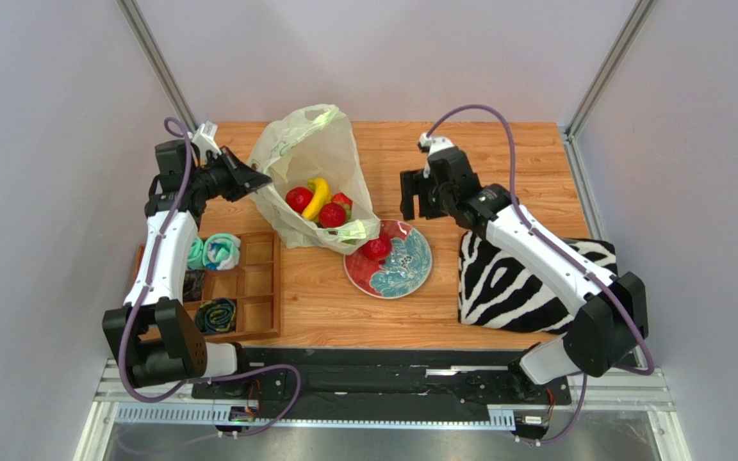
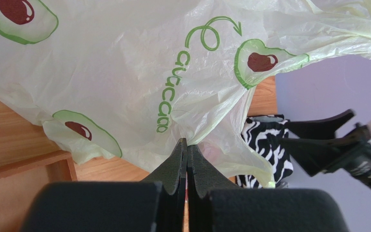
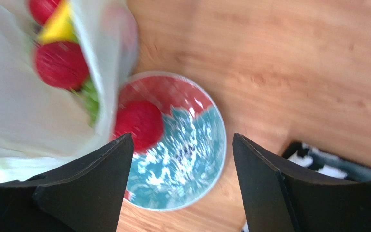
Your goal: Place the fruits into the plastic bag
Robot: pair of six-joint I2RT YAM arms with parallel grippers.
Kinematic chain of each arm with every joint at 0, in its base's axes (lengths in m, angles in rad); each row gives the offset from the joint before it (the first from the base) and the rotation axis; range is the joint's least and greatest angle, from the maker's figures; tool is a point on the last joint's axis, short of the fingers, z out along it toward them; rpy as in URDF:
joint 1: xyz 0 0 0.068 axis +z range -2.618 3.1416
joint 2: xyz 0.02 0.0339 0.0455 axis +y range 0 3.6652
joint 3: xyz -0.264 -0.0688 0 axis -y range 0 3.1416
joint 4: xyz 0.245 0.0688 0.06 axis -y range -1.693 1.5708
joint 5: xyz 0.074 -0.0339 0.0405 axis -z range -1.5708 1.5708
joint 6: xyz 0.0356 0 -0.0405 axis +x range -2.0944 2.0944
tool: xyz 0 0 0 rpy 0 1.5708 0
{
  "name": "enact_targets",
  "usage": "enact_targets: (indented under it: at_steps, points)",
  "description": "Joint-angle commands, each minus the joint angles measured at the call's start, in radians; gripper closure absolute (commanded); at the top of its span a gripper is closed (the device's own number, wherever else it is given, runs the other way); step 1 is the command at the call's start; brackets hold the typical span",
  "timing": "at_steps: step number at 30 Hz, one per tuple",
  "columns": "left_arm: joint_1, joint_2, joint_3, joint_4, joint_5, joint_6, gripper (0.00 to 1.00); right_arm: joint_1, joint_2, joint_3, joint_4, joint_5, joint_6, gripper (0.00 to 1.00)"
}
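Observation:
The pale yellow-green plastic bag (image 1: pixel 305 154) lies open at the back middle of the table. My left gripper (image 1: pixel 253 182) is shut on its left edge, the film pinched between the tips (image 2: pixel 187 141). Inside the bag are a yellow banana (image 1: pixel 317 199) and red round fruits (image 1: pixel 332 214), with a bit of green beside them (image 3: pixel 89 96). One more red fruit (image 1: pixel 376 249) sits on the red-and-teal plate (image 1: pixel 411 279), right at the bag's mouth. My right gripper (image 1: pixel 419 197) hovers open and empty over the plate (image 3: pixel 219 145), the red fruit (image 3: pixel 139 123) near its left finger.
A wooden compartment tray (image 1: pixel 253 288) with rolled teal cloth bundles (image 1: pixel 221 252) sits at the left front. A zebra-striped cloth (image 1: pixel 527 279) lies under the right arm at the right. Grey walls close in both sides and the back.

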Motion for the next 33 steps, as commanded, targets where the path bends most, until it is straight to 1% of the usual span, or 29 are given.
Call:
enact_targets:
  at_steps: [1, 5, 11, 14, 18, 22, 28, 33]
  points:
    - [0.02, 0.016, 0.037, 0.025, 0.012, 0.018, 1.0, 0.014, 0.0, -0.123, 0.02, -0.005, 0.01, 0.21]
    - [0.024, 0.016, 0.038, 0.021, 0.014, 0.022, 1.0, 0.028, 0.045, -0.172, 0.049, -0.049, 0.018, 0.23]
    - [0.024, 0.01, 0.034, 0.016, 0.012, 0.024, 1.0, 0.091, 0.141, -0.126, 0.108, -0.121, -0.011, 0.23]
    - [0.024, 0.005, 0.031, 0.016, 0.012, 0.019, 1.0, 0.108, 0.198, -0.08, 0.121, -0.138, -0.014, 0.23]
    - [0.024, -0.001, 0.032, 0.01, 0.009, 0.026, 1.0, 0.115, 0.324, 0.015, 0.106, -0.161, -0.04, 0.22]
    - [0.024, -0.009, 0.029, 0.008, 0.004, 0.026, 1.0, 0.12, 0.396, 0.116, 0.085, -0.174, -0.06, 0.22]
    - [0.029, -0.01, 0.026, 0.002, 0.004, 0.03, 1.0, 0.123, 0.46, 0.162, 0.051, -0.157, -0.065, 0.22]
    - [0.029, -0.007, 0.029, 0.004, 0.006, 0.029, 1.0, 0.126, 0.451, 0.123, 0.039, -0.139, -0.063, 0.22]
